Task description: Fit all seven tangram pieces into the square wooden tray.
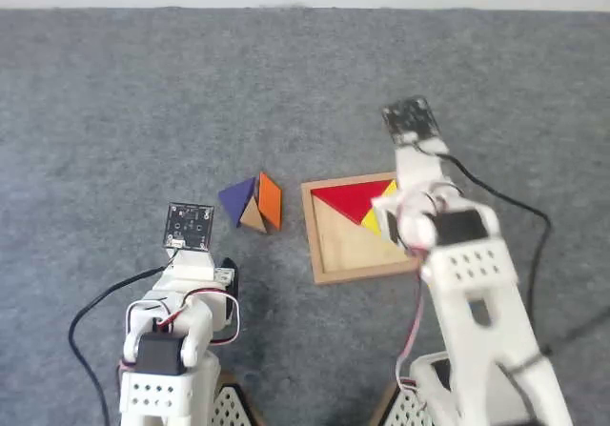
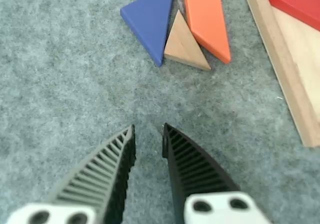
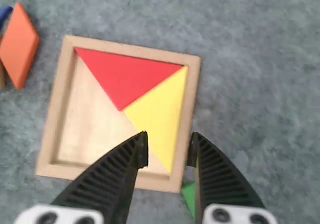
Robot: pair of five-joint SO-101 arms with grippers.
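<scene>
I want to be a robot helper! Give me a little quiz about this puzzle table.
1. Which pieces lie in the wooden tray?
A. red triangle and yellow triangle
B. purple and pink squares
C. black and white circles
2. True or false: the right gripper hangs over the tray.
3. Fill in: the tan triangle lies between the blue triangle and the ____ piece.

Key: 1 A; 2 true; 3 orange piece.

Matt bare wood forms the square tray (image 3: 51, 129) and a small triangle (image 2: 182, 48); the red triangle (image 3: 125, 76) is smooth-painted, the desk (image 1: 143, 92) covered in rough grey cloth.
</scene>
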